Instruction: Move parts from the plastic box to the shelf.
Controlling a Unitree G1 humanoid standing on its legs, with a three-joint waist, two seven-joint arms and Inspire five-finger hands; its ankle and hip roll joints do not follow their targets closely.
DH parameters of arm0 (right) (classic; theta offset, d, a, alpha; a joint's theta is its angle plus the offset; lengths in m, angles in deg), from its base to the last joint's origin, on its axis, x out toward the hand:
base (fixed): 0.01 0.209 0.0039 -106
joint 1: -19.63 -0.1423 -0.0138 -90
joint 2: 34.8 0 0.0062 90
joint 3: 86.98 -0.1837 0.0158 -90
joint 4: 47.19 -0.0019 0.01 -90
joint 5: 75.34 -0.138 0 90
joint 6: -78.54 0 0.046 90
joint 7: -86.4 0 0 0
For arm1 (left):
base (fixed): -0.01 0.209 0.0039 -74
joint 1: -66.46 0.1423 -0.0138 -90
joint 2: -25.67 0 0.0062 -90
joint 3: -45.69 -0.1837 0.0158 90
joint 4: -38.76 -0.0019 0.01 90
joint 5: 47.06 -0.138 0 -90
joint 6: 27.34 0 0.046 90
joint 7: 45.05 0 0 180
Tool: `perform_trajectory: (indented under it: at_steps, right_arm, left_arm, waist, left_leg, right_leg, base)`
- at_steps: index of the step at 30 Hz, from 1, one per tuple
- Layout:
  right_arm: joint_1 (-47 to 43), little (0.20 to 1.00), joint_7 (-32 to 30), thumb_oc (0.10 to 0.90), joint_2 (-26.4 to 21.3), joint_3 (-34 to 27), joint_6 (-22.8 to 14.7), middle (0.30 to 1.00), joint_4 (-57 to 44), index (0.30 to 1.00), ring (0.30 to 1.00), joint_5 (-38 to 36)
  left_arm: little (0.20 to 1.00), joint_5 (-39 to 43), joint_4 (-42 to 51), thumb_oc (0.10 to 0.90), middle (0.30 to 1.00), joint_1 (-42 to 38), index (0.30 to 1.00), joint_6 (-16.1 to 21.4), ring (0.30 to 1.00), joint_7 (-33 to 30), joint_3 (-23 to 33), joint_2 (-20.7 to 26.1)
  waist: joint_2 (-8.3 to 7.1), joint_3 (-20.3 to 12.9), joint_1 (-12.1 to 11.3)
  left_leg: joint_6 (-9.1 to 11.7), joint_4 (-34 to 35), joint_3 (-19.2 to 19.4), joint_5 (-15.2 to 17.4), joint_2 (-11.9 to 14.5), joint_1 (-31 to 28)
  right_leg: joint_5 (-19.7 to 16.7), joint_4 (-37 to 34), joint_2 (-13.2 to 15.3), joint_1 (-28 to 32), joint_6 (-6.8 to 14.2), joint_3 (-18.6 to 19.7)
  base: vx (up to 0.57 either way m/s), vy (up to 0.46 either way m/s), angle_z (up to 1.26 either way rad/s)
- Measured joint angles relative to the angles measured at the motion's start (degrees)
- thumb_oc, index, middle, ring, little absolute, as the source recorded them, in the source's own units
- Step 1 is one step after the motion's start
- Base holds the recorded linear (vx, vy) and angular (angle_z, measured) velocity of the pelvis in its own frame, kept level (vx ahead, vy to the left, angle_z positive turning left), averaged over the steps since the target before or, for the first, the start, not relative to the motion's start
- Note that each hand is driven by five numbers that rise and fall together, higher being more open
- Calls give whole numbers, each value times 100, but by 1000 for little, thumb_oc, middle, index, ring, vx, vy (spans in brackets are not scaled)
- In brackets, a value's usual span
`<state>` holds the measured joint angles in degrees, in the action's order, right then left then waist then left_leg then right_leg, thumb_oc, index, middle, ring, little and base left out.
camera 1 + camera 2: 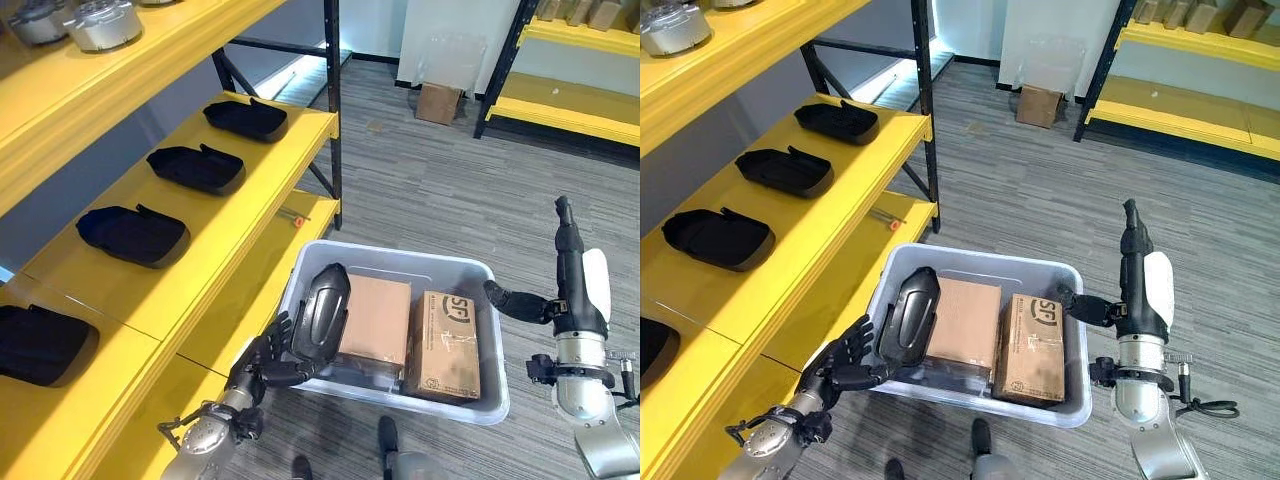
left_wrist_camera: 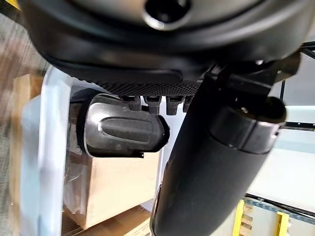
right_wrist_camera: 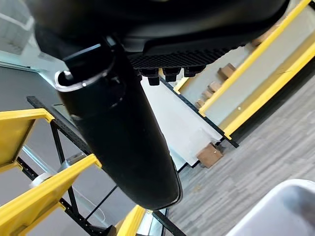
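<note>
A grey plastic box point(image 1: 400, 262) stands on the floor beside the yellow shelf point(image 1: 255, 175). In it lie two cardboard boxes point(image 1: 376, 320) point(image 1: 445, 346). A black moulded part point(image 1: 321, 310) stands upright at the box's left rim. My left hand point(image 1: 262, 362) is open at the part's lower end, fingers behind it and thumb point(image 2: 216, 162) in front; in the left wrist view the part point(image 2: 125, 132) shows past the fingers. My right hand point(image 1: 571, 275) is raised upright to the right of the box, open and holding nothing, its thumb point(image 3: 123, 137) pointing toward the box.
Several black parts point(image 1: 197, 168) lie in a row on the middle shelf board, with a free stretch of board near its front end. Metal parts point(image 1: 100, 22) sit on the board above. A black shelf post point(image 1: 333, 110) stands behind the box. Far off are a cardboard box point(image 1: 438, 102) and another yellow shelf point(image 1: 570, 105).
</note>
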<state>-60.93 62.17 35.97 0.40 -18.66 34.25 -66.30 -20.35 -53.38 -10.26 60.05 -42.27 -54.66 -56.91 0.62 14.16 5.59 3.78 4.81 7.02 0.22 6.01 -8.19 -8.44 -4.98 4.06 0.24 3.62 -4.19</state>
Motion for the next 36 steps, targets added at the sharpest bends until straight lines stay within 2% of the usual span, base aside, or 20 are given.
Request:
perform_trajectory:
  at_steps: [3, 5, 11, 15, 16, 18, 21, 24, 27, 29, 31, 32, 36]
  right_arm:
    - [-1, 1000, 147, 900, -171, 23, -66, 1000, -11, 1000, 1000, 331]
    - [-40, 1000, 335, 900, -544, 37, -283, 1000, -28, 1000, 1000, 650]
    - [-756, 1000, 785, 900, -1701, 493, -1080, 1000, -170, 1000, 1000, 1559]
    - [-1248, 1000, 1130, 900, -2006, 753, -1491, 1000, -471, 1000, 1000, 1733]
    - [-1553, 1000, 1350, 900, -2274, 1110, -1774, 1000, -497, 1000, 1000, 1800]
    - [-1609, 1000, 1554, 900, -2364, 1201, -2010, 1000, -499, 1000, 1000, 1871]
    - [-1892, 1000, 1778, 900, -2385, 1483, -2158, 1000, -495, 1000, 1000, 1904]
    - [-2549, 1000, 1886, 900, -2477, 1743, -2170, 1000, -431, 1000, 1000, 1891]
    - [-3339, 1000, 2107, 900, -2696, 2161, -2190, 1000, -168, 1000, 1000, 1893]
    - [-3772, 1000, 2192, 900, -2845, 2538, -2133, 1000, 119, 1000, 1000, 1897]
    - [-3774, 1000, 2333, 900, -2842, 2924, -1930, 1000, 664, 1000, 1000, 1930]
    - [-3661, 1000, 2331, 900, -2847, 2922, -1851, 1000, 743, 1000, 1000, 2016]
    - [-3552, 1000, 2293, 900, -2833, 2872, -1623, 1000, 901, 1000, 1000, 2029]
  left_arm:
    - [1000, 1, -1, 900, 1000, 72, 1000, 0, 1000, 2, 0, 0]
    - [1000, 13, -1, 900, 1000, 134, 1000, -5, 1000, 14, 4, 1]
    - [1000, 17, -16, 900, 1000, 123, 1000, -122, 1000, 51, 32, 36]
    - [1000, 18, -55, 900, 1000, 95, 1000, -125, 1000, 63, 61, 150]
    - [1000, 23, -112, 900, 1000, 87, 1000, -125, 1000, 139, 48, 318]
    - [1000, 37, -168, 900, 1000, 74, 1000, -125, 1000, 165, 57, 427]
    - [1000, 229, -196, 900, 1000, 81, 1000, -131, 1000, 166, 44, 685]
    - [1000, 228, -208, 900, 1000, -263, 1000, -110, 1000, 171, 11, 980]
    - [1000, 236, -242, 900, 1000, -822, 1000, -49, 1000, 173, -167, 974]
    - [1000, 235, -240, 900, 1000, -1033, 1000, 71, 1000, 170, -217, 976]
    - [1000, 234, -241, 900, 1000, -1114, 1000, 99, 1000, 177, -388, 972]
    - [1000, 238, -230, 900, 1000, -1079, 1000, 126, 1000, 181, -402, 978]
    - [1000, 233, -239, 900, 1000, -1057, 1000, 179, 1000, 180, -399, 998]
  waist:
    - [2, -3, -32]
    - [-6, -8, -120]
    - [-122, -75, -355]
    - [-229, -99, -586]
    - [-270, -95, -663]
    - [-305, -90, -781]
    - [-374, -48, -939]
    - [-442, 356, -996]
    - [-118, 1191, -1069]
    - [21, 1552, -1074]
    - [134, 1646, -1136]
    - [141, 1646, -1177]
    - [140, 1647, -1107]
  left_leg:
    - [-4, -2, -2, -11, 0, 2]
    - [33, -4, -6, -35, -1, 8]
    - [39, -21, -148, -108, 7, 128]
    - [54, -24, -260, -183, 17, 304]
    - [64, -24, -371, -215, 31, 369]
    - [73, -25, -449, -239, 45, 414]
    - [91, -25, -522, -275, 57, 540]
    - [116, -168, -624, -366, 40, 929]
    - [151, -442, -746, -433, 55, 1451]
    - [196, -588, -809, -465, 87, 1785]
    - [249, -564, -888, -531, 137, 1966]
    - [249, -564, -887, -529, 165, 1957]
    - [259, -532, -894, -527, 216, 1901]
  right_leg:
    - [-16, 0, -2, -2, -5, 2]
    - [-25, 1, -1, 0, -13, -23]
    - [-44, 1, 6, -26, -43, -147]
    - [-94, 2, 7, -177, -84, -265]
    - [-90, 2, 8, -183, -81, -383]
    - [-84, 2, 5, -180, -79, -447]
    - [-55, 3, 4, -239, -57, -507]
    - [-125, 45, 25, -574, -82, -590]
    - [-209, 295, 26, -1016, -190, -695]
    - [-196, 457, 12, -1334, -243, -733]
    - [-198, 548, -60, -1537, -343, -757]
    - [-173, 566, -88, -1538, -367, -763]
    - [-126, 596, -133, -1511, -408, -797]
  base:
    - [49, -16, 0]
    - [42, -50, 3]
    - [8, -72, 12]
    - [-10, -93, 18]
    - [32, -106, 34]
    - [13, -92, 26]
    - [-98, -111, 14]
    - [-158, -59, 16]
    - [-206, -91, 12]
    - [-141, -97, 9]
    - [-104, -99, 9]
    - [-96, -97, -3]
    - [-39, -55, -2]
